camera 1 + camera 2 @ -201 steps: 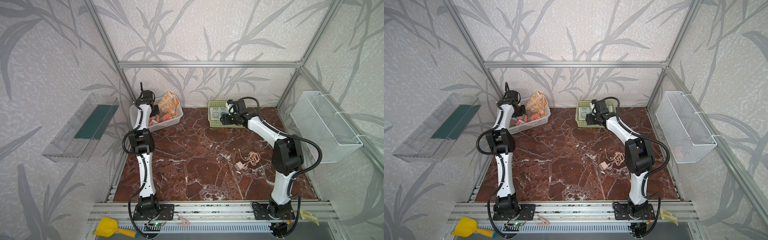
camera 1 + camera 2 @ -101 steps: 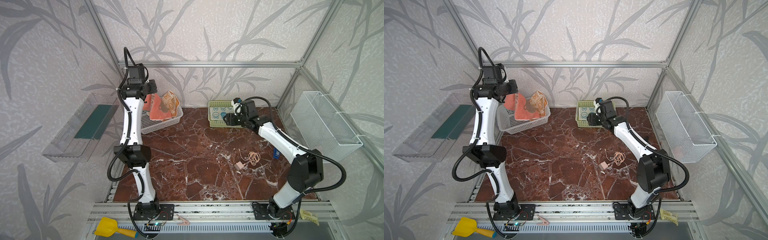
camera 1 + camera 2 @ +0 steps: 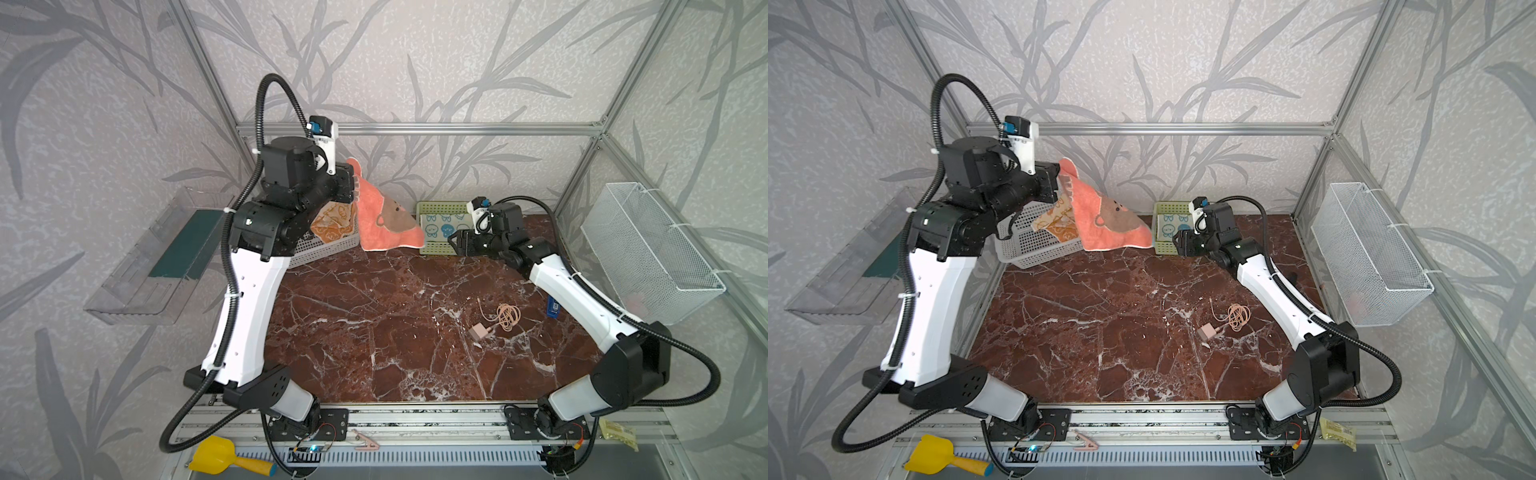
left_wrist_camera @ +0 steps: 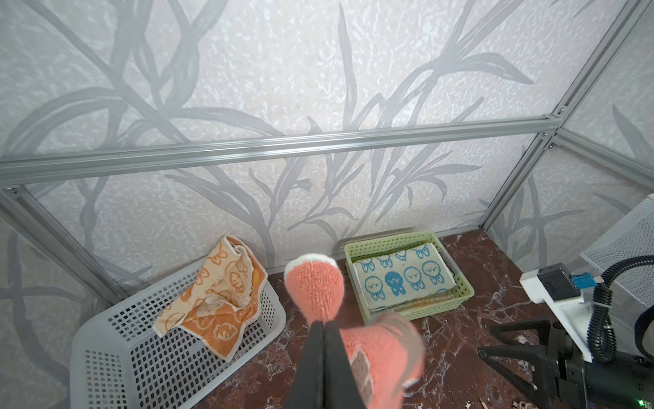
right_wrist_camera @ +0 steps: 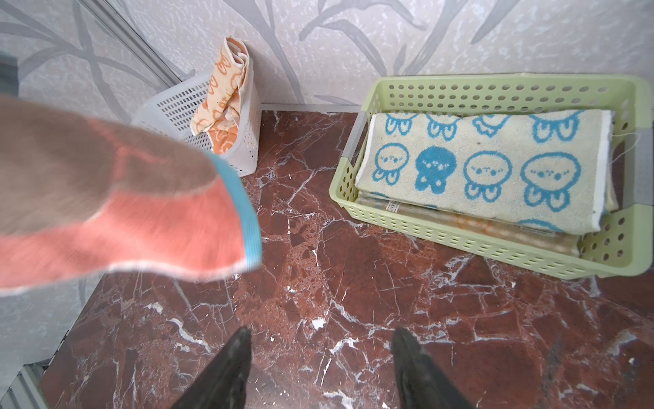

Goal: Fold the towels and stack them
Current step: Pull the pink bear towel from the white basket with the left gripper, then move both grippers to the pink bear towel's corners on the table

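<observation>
My left gripper (image 3: 353, 183) is shut on a corner of the coral bear towel (image 3: 386, 220), held high by the white basket (image 3: 328, 249). The towel hangs free above the table and sways, blurred in the right wrist view (image 5: 141, 226). An orange bunny towel (image 4: 216, 301) lies crumpled in the white basket. A folded blue bunny towel (image 5: 477, 166) tops a small stack in the green basket (image 5: 460, 244). My right gripper (image 5: 320, 334) is open and empty, over the marble just in front of the green basket.
A pink charger with a coiled cable (image 3: 498, 320) and a small blue object (image 3: 553, 307) lie on the table's right half. A white wire basket (image 3: 648, 249) hangs on the right wall. A clear shelf (image 3: 158, 257) juts from the left wall.
The left arm rose out of the white basket, lifting the coral towel up and toward the middle. The right gripper drew back from the green basket and rose.
</observation>
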Available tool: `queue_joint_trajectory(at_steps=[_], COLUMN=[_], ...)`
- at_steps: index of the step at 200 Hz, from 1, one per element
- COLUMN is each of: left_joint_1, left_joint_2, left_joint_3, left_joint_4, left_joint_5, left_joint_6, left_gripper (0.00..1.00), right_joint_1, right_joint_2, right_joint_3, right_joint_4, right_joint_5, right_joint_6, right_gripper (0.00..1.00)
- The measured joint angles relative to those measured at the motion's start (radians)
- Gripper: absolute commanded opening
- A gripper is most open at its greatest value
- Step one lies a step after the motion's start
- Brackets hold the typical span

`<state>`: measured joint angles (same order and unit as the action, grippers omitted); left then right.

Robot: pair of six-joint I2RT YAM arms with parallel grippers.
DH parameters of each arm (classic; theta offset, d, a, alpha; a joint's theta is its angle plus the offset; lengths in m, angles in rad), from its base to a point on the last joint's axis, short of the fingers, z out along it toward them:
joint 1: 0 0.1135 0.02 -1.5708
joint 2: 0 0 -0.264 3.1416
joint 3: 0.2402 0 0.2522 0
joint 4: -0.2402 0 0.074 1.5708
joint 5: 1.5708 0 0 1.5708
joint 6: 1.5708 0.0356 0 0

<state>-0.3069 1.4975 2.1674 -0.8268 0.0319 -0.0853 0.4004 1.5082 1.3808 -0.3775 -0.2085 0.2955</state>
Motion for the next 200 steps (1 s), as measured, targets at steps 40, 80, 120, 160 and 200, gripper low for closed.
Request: queue_joint_trajectory(at_steps=[40, 80, 120, 160, 200], left_joint_1=[0.011, 0.076, 0.025, -0.166, -0.241], left_joint_2=[-0.104, -0.069, -0.070, 0.003, 0.214], left_joint_3=[-0.407, -0.894, -1.038, -1.040, -1.018], left_joint_4=[0.137, 0.163, 0.200, 0.325, 0.376], left_joint_5=[0.007, -0.018, 0.022, 0.111, 0.154], left_joint_6=[-0.071, -0.175, -0.199, -0.142, -0.121], left_gripper=[0.42, 0.49, 0.40, 0.41, 0.39], right_joint_1=[0.000, 0.000, 0.001, 0.015, 0.040], right_joint_2=[-0.054, -0.054, -0.035, -0.008, 0.073], right_joint_3=[-0.050, -0.156, -0.278, -0.343, -0.358], right_joint_4=[-0.032, -0.074, -0.107, -0.124, -0.119], right_joint_5=[-0.003, -0.029, -0.064, -0.063, -0.061], right_joint_6=[0.000, 0.008, 0.050, 0.090, 0.110], right_gripper=[0.64, 0.64, 0.63, 0.61, 0.56])
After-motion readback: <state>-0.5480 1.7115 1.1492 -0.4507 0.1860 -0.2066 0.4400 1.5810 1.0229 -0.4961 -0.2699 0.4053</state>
